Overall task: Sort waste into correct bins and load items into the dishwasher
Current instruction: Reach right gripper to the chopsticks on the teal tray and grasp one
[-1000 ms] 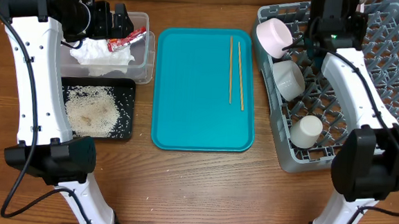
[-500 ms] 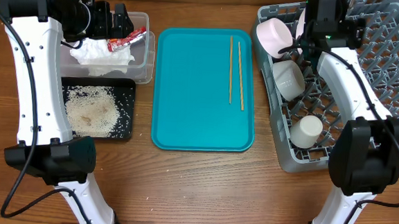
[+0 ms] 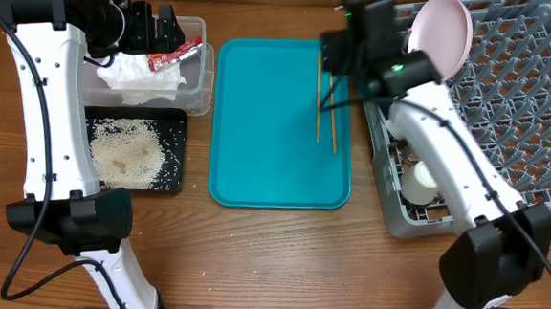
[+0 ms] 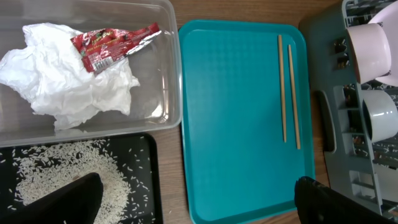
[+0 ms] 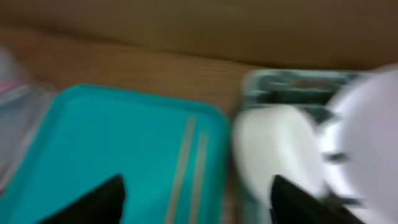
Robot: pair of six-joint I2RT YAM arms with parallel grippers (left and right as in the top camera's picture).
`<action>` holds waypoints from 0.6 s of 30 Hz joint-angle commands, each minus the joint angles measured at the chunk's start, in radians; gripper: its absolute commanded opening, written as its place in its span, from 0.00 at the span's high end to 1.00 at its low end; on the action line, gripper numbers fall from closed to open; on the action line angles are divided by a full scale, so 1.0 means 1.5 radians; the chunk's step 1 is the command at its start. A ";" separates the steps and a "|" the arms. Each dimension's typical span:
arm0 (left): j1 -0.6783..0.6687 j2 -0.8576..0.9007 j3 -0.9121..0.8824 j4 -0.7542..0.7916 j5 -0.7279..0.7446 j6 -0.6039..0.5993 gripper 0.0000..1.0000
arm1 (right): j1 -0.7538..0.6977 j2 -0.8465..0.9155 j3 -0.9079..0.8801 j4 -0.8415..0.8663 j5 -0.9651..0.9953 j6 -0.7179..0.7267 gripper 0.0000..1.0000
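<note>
Pincer state is recorded for both arms. The left gripper is seen from its wrist camera with fingers spread wide; nothing is held between them and nothing is touched. In the overhead view it is placed above the clear tub at the far left of the table. The right gripper is shown only in a blurred wrist view: two dark fingers are made out well apart, with nothing gripped between them. In the overhead view it is positioned over the far right part of the teal tray, near the chopsticks.

The crumpled napkin is found lying inside the clear tub, and the red wrapper is laid on top of it. The rice is spread in the black tray, which is set just beside the tub on its near side.

The chopsticks are laid side by side along the right part of the teal tray, untouched by either gripper.

The dish rack is placed at the right of the table. The plate is stood upright at its far left corner. Two bowls are seen along the rack's left edge in the left wrist view, one behind the other. The cup is lodged nearer the front of the rack, partly hidden by the right arm.
</note>
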 commanded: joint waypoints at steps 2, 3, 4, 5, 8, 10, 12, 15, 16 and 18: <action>-0.004 0.000 0.005 0.001 -0.005 -0.004 0.00 | 0.015 0.033 -0.007 -0.031 -0.089 0.024 0.43; -0.004 0.000 0.005 0.001 -0.005 -0.004 0.00 | 0.018 0.042 -0.007 -0.046 -0.089 0.025 0.44; -0.004 0.000 0.005 0.001 -0.005 -0.004 0.00 | 0.019 0.056 -0.007 -0.065 -0.090 0.028 0.45; -0.004 0.000 0.005 0.001 -0.005 -0.004 0.00 | 0.020 0.066 -0.007 -0.080 -0.090 0.038 0.45; -0.004 0.000 0.005 0.001 -0.005 -0.004 0.00 | 0.021 0.095 -0.007 -0.120 -0.114 0.041 0.44; -0.004 0.000 0.005 0.001 -0.005 -0.004 0.00 | 0.021 0.113 -0.007 -0.141 -0.122 0.052 0.44; -0.004 0.000 0.005 0.001 -0.005 -0.004 0.00 | 0.021 0.128 -0.007 -0.158 -0.127 0.054 0.44; -0.004 0.000 0.005 0.001 -0.005 -0.004 0.00 | 0.022 0.145 -0.007 -0.176 -0.139 0.050 0.44; -0.004 0.000 0.005 0.001 -0.005 -0.004 0.00 | 0.023 0.151 -0.007 -0.181 -0.134 0.048 0.45; -0.004 0.000 0.005 0.001 -0.005 -0.004 0.00 | 0.023 0.160 -0.007 -0.186 -0.126 0.048 0.45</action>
